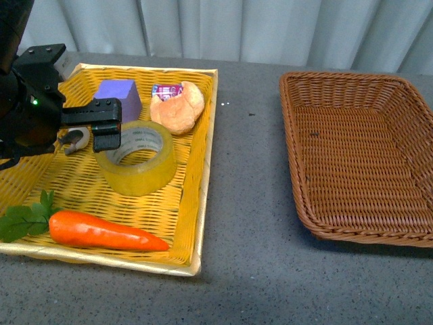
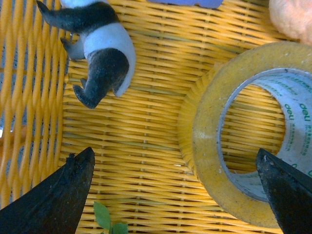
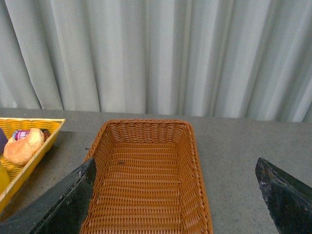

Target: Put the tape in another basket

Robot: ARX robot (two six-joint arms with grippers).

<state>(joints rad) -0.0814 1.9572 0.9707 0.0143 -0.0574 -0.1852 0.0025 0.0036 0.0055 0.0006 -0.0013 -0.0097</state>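
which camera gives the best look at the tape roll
The front view: nearly the whole tape shows, lying flat in the yellow tray. The left wrist view has it close up but cut off at the edge. The right wrist view gives no clear sight of it.

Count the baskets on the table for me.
2. The yellow tray sits on the left, holding the tape; the dark brown wicker basket sits to its right, apart from it. No others show.

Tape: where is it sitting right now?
In the front view the tape lies flat in the yellow tray on the left, between the bread roll and the carrot, right by the open left gripper.
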